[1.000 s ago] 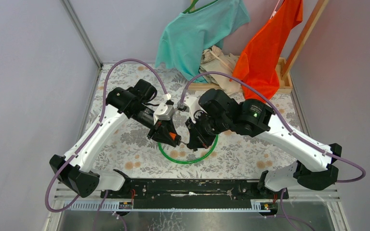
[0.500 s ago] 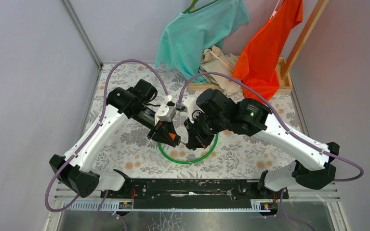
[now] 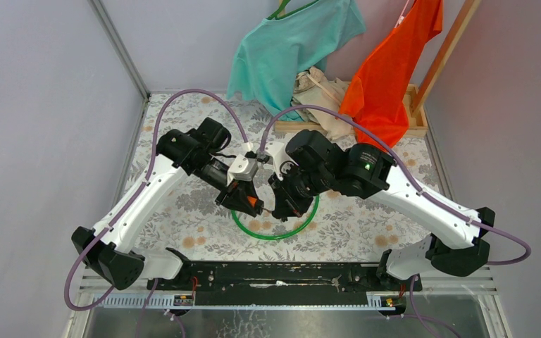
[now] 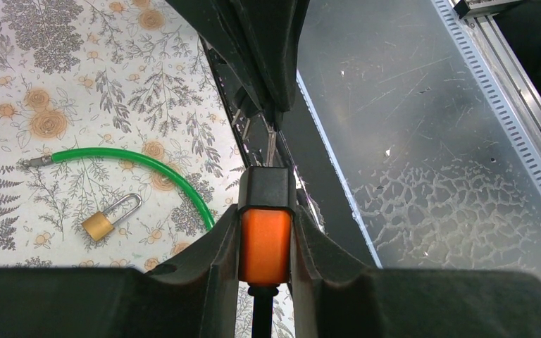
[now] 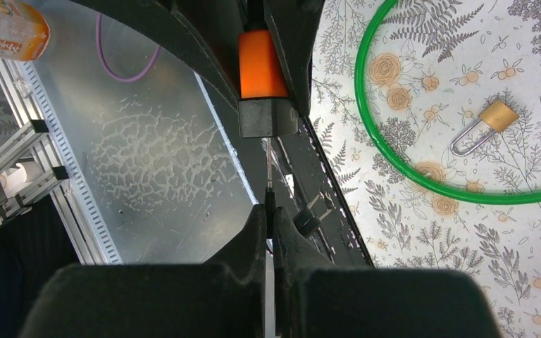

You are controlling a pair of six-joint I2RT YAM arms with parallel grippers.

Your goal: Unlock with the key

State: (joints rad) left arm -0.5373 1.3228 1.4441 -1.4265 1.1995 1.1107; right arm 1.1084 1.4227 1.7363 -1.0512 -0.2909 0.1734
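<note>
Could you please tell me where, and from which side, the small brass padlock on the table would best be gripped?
Take the brass padlock by its body, probably from straight above, pinched across its two narrow sides. It lies flat on the tablecloth inside the green cable loop, and the body is blocky, while the thin shackle would offer little hold.

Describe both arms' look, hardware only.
White-and-black left arm and matching right arm: white moulded links, black joint housings, bases and jaws. A looping purple cable runs along each. Small green indicator light glows on the right arm's black housing. No markings legible.
</note>
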